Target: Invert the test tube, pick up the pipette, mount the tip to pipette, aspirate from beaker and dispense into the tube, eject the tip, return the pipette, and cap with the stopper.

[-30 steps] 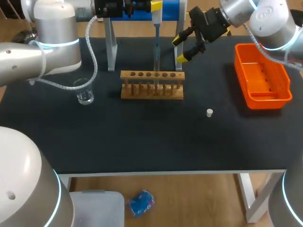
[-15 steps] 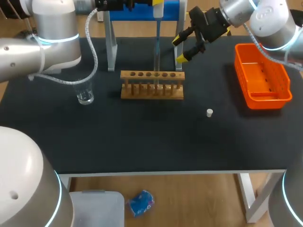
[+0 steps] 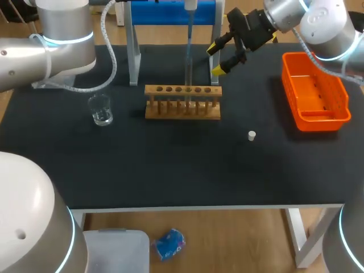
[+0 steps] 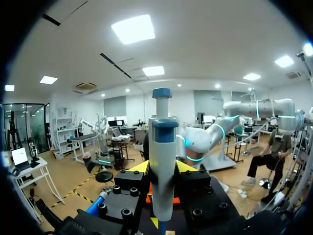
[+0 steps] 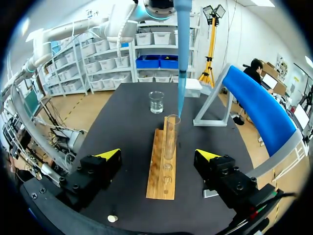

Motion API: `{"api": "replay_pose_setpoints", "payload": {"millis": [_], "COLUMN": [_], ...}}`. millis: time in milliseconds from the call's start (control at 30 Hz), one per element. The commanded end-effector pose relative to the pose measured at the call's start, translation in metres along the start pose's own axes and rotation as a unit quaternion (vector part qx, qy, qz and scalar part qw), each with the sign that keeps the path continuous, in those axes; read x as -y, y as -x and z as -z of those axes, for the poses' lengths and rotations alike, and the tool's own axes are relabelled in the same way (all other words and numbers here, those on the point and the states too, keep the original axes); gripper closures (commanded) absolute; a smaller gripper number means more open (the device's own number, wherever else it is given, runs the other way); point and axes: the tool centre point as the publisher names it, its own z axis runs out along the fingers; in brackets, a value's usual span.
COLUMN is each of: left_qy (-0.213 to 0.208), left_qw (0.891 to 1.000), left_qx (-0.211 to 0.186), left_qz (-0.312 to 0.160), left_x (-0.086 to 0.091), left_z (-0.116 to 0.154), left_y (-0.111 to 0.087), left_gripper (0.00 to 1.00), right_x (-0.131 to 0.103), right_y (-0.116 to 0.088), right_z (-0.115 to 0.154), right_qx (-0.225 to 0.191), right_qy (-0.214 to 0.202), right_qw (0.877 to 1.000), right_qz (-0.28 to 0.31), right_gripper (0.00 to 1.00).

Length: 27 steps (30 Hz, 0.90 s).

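A glass test tube (image 3: 187, 77) stands upright in the wooden rack (image 3: 182, 103). Straight above it hangs the pipette (image 3: 189, 5), its blue tip (image 5: 181, 73) ending at the tube's mouth (image 5: 172, 120). My left gripper (image 4: 163, 169) is shut on the pipette's white and blue body (image 4: 163, 161). My right gripper (image 3: 217, 58) hovers behind and to the right of the rack, open and holding nothing. Seen from the right wrist, the rack (image 5: 165, 166) lies ahead between the fingers of the right gripper (image 5: 158, 155). The beaker (image 3: 100, 110) stands left of the rack. A small white stopper (image 3: 251, 135) lies on the mat.
An orange bin (image 3: 314, 91) sits at the right of the black table. The blue pipette stand (image 3: 133, 57) with grey legs rises behind the rack. The front half of the table holds nothing but the stopper.
My left arm has risen, lifting the pipette so its tip comes up out of the tube. My right arm and everything on the table have stayed put.
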Motion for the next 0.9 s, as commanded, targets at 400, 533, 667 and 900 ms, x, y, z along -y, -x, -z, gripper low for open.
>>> {"api": "replay_pose_setpoints", "payload": {"millis": [400,533,667,900], "left_qy": [0.008,0.013,0.015,0.004], "left_qw": [1.0,1.0,1.0,1.0], "left_qx": [0.005,0.003,0.006,0.01], "left_qz": [-0.019,-0.013,-0.004,0.003], "left_x": [0.034,0.034,0.033,0.026], "left_z": [-0.001,-0.005,-0.005,-0.001], "left_y": [-0.037,-0.061,-0.086,-0.127], "left_gripper": [1.0,1.0,1.0,1.0], "right_x": [0.0,0.0,-0.003,-0.012], "right_y": [0.0,0.0,-0.02,-0.071], "right_z": [0.001,0.001,0.013,0.035], "right_qx": [-0.001,-0.001,0.003,0.035], "right_qy": [-0.001,-0.001,0.016,0.047], "right_qw": [1.0,1.0,1.0,0.998], "right_qz": [0.0,0.0,0.014,0.035], "right_gripper": [0.0,0.0,0.0,0.0]}}
